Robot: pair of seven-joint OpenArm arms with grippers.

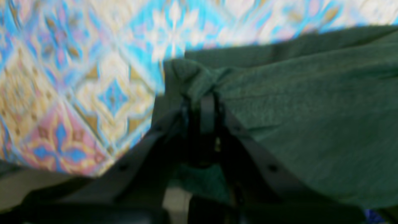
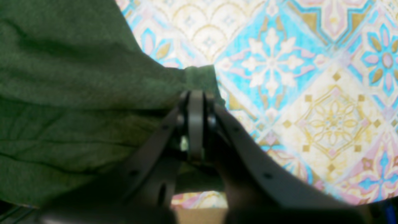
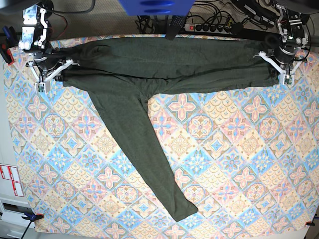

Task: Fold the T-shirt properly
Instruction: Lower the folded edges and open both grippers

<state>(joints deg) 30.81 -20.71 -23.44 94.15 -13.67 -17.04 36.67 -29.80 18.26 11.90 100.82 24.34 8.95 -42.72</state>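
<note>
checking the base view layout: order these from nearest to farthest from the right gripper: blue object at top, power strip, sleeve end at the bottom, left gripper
From the right gripper:
1. Power strip, top, right of centre.
2. Blue object, top centre.
3. Sleeve end, bottom centre.
4. Left gripper, opposite end.

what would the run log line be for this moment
stage: shirt stretched between arms | left end effector: shut on T-shirt edge | right end effector: shut on opposite edge | sleeve: trailing over patterned tablecloth

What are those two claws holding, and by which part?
Both hold the T-shirt. The left gripper pinches a bunched corner at one end of the folded body; the right gripper pinches the corner at the opposite end.
</note>
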